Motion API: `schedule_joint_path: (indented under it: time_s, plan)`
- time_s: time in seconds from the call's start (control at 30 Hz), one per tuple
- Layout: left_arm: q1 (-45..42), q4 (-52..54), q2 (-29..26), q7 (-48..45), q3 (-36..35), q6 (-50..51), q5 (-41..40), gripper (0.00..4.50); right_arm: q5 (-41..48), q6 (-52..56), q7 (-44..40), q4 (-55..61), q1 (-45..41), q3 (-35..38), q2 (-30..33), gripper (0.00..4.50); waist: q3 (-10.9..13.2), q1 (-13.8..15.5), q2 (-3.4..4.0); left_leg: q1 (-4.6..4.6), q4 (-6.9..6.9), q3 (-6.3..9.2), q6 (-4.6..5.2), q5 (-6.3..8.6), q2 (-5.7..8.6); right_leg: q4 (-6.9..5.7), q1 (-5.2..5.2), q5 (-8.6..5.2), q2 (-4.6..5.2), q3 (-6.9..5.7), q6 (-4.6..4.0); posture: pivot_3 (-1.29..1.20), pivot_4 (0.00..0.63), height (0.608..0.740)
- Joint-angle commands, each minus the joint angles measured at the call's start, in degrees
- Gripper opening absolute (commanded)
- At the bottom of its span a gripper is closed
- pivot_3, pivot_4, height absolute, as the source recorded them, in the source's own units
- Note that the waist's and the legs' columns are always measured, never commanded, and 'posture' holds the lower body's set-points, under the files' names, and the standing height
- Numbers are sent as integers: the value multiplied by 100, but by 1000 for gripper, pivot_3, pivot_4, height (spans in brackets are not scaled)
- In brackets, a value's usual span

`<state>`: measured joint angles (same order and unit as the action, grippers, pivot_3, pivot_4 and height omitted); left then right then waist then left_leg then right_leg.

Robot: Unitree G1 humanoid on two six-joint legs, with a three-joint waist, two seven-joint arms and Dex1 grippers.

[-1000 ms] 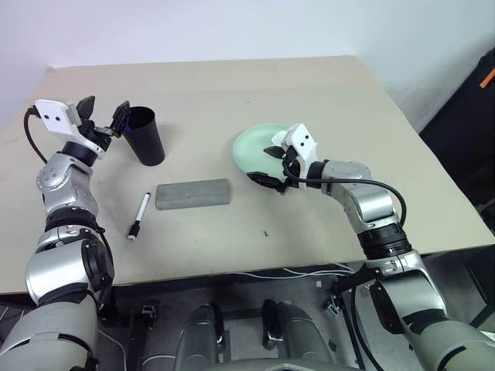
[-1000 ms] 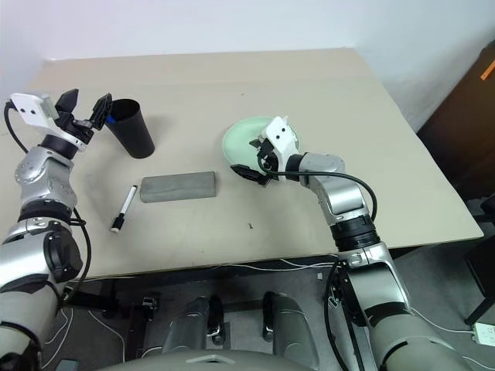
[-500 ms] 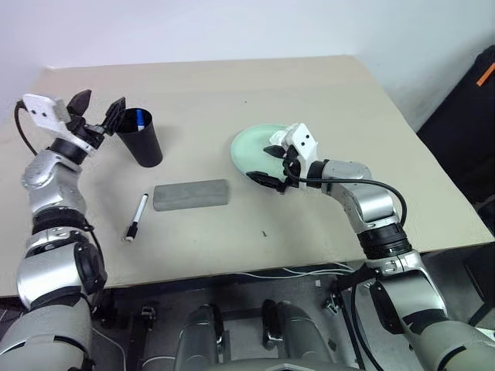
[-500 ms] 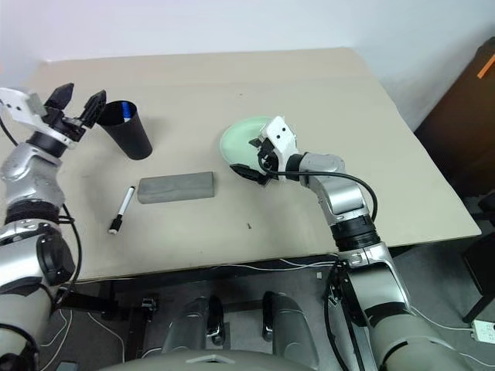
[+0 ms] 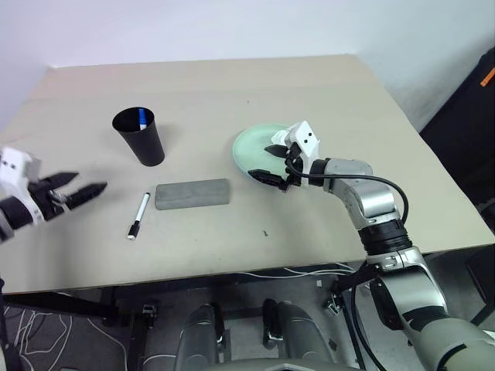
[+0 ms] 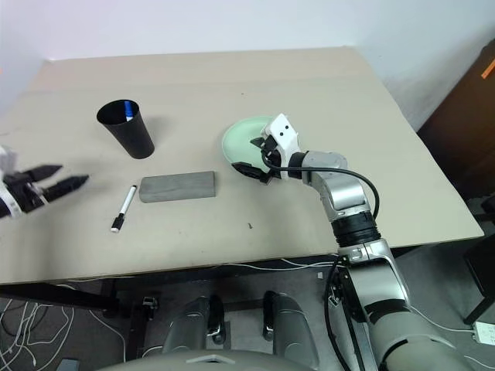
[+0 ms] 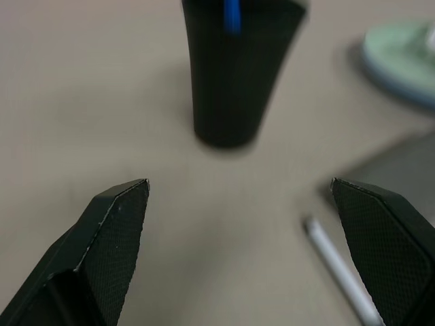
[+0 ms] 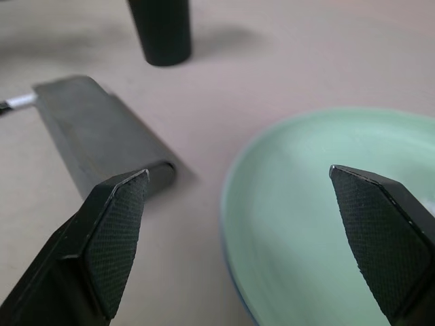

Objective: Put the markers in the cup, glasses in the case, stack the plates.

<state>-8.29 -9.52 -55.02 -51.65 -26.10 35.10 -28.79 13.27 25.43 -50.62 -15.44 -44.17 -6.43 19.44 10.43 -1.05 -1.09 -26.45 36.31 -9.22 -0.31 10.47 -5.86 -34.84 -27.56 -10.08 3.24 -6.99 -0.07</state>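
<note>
Desk point(image 5: 325, 100): flat, pale beige, matte top, set against a white wall.

Cup point(image 5: 139, 136): tall matte black tumbler, tapered toward the base, standing upright toward the back left. A blue-capped marker point(image 5: 142, 117) stands inside, cap up and leaning on the rim; judged done for that one.

Second marker point(image 5: 138, 216): slim white barrel, black cap toward the front edge, lying flat just in front of the cup and just beside the left end of the case. Not yet in the cup.

Case point(image 5: 192, 193): grey, felt-like rectangular box, lid shut, lying flat mid-desk between the marker and the plates. No glasses visible on the desk; cannot tell whether they are inside.

Plates point(image 5: 251, 148): mint green plate on top, shallow, smooth and glossy, with a thin blue rim of another showing beneath in the right wrist view. Looks already stacked.

Left claw point(image 5: 76, 190): fingers spread wide, empty, low by the desk's left edge, pointing toward the black-capped marker. Its wrist view shows the cup beyond the textured black pads and the marker off to the right, not yet lined up for a pickup, I judge.

Right claw point(image 5: 277, 161): fingers wide apart, holding nothing, hanging over the near edge of the green plate. Something small and white sits by it on the plate; too hidden to name.
</note>
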Motion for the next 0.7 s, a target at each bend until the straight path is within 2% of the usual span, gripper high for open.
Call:
schedule_joint_path:
  time_s: [0.03,0.23,0.43,0.7]
  plan:
    - [331,1053,-27,345,-305,762,-260,4477,221,-155,-242,154,-229,203,121,4500,0,21,0,2,-23,-1,0,0,1,23,1,4,-1,-4,-3,0,150,740]
    - [545,1965,157,901,-415,1935,-695,4477,435,-61,-543,318,-306,260,265,4500,1,0,3,4,-44,-1,-2,-1,9,42,-4,3,-12,-10,-5,0,150,740]
    - [573,2314,235,1179,-256,2483,-854,4477,522,26,-622,492,-284,242,336,4500,1,0,2,4,-22,-12,-2,-3,19,39,0,4,-30,6,-1,0,150,740]
    - [159,2161,353,1792,754,2888,-442,4477,496,113,-535,565,-192,266,410,4500,-1,38,3,10,-19,-4,-3,-3,12,36,7,11,-19,0,-9,0,150,740]
